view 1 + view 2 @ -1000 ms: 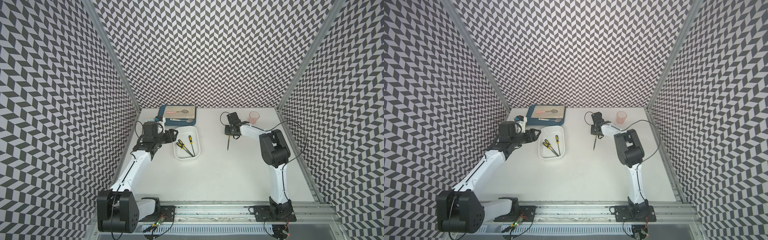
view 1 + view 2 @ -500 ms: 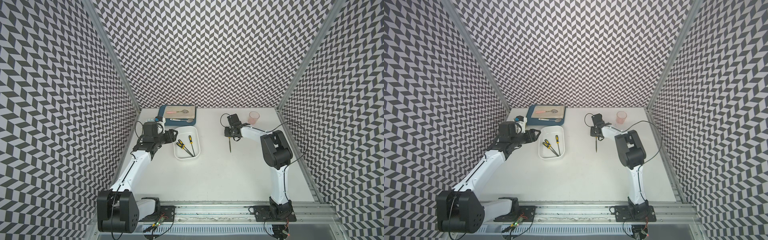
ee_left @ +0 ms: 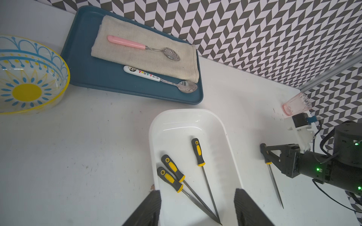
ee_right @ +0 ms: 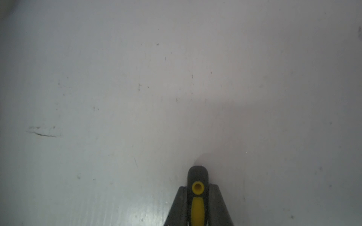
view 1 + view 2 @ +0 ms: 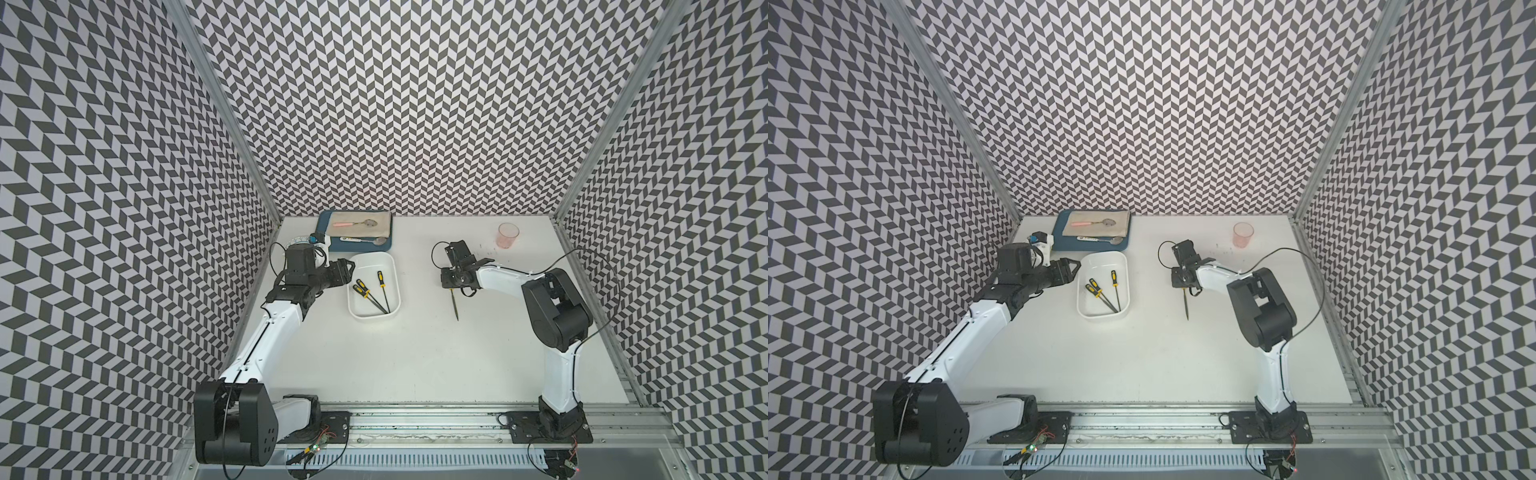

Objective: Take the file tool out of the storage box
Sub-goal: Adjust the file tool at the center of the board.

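Note:
The white storage box point(image 5: 372, 266) point(image 5: 1104, 266) point(image 3: 186, 121) sits left of the table's middle and holds three yellow-and-black file tools point(image 5: 380, 279) point(image 3: 198, 151). A fourth file tool point(image 5: 454, 305) point(image 5: 1186, 305) point(image 3: 274, 182) is outside the box, to its right, low over the table with its tip towards the front. My right gripper point(image 5: 453, 286) point(image 5: 1183, 284) point(image 4: 197, 197) is shut on that file's handle point(image 4: 197, 195). I cannot tell whether the file touches the table. My left gripper point(image 5: 347, 270) point(image 5: 1073, 266) point(image 3: 196, 193) stands open at the box's left rim, holding nothing.
A dark blue tray point(image 5: 324, 241) point(image 3: 82, 58) with a cloth and two spoons lies behind the box. A blue-and-yellow patterned bowl point(image 3: 29, 78) stands left of the tray. A pink cup point(image 5: 508, 235) is at the back right. Patterned walls close in three sides.
My right gripper has carried the file towards the front. The left arm has not moved.

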You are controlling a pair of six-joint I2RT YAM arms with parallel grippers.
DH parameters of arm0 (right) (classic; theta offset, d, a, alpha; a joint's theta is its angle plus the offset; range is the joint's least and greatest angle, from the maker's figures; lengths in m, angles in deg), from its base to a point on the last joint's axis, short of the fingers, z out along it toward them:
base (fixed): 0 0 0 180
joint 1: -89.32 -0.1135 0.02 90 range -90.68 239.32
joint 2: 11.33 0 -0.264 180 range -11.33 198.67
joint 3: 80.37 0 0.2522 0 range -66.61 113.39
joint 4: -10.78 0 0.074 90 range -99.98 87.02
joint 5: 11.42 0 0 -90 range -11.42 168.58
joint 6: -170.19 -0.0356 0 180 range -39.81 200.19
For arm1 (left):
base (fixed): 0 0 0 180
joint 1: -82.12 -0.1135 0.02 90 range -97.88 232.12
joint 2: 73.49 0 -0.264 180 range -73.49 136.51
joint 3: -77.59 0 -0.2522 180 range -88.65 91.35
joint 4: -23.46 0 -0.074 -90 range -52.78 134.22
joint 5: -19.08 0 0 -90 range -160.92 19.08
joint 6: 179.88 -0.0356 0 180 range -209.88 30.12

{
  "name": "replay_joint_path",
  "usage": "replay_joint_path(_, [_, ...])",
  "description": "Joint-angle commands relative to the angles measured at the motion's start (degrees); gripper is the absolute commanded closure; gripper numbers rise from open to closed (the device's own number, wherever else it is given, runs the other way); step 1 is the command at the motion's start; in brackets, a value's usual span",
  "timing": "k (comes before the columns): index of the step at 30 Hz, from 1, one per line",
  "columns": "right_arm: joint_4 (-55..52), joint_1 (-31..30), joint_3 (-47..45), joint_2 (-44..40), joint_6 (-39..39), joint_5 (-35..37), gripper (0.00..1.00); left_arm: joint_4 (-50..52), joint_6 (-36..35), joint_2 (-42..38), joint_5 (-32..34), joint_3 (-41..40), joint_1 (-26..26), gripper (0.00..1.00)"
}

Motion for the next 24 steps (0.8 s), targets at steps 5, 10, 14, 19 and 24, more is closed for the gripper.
replay_joint_path(5, [2.7,-0.5,-1.4,-2.1,-2.1,1.6,0.99,0.4,0.0,0.4,-0.9,1.7,-0.3,0.36])
replay_joint_path(10, [1.3,-0.5,0.5,-0.3,-2.1,1.6,0.83,0.4,-0.1,-0.5,0.2,1.1,-0.2,0.35])
replay_joint_path(14, [2.0,-0.5,0.0,-1.7,-2.2,1.9,0.64,0.5,-0.2,-0.3,0.2,1.3,-0.2,0.35])
replay_joint_path(19, [1.4,-0.5,0.6,-3.0,-2.0,2.1,0.51,0.5,0.1,-0.1,0.5,1.3,-0.1,0.35])
replay_joint_path(24, [0.6,-1.6,2.5,-6.0,0.1,3.6,0.47,0.6,0.1,-0.6,2.0,1.3,-0.2,0.33])
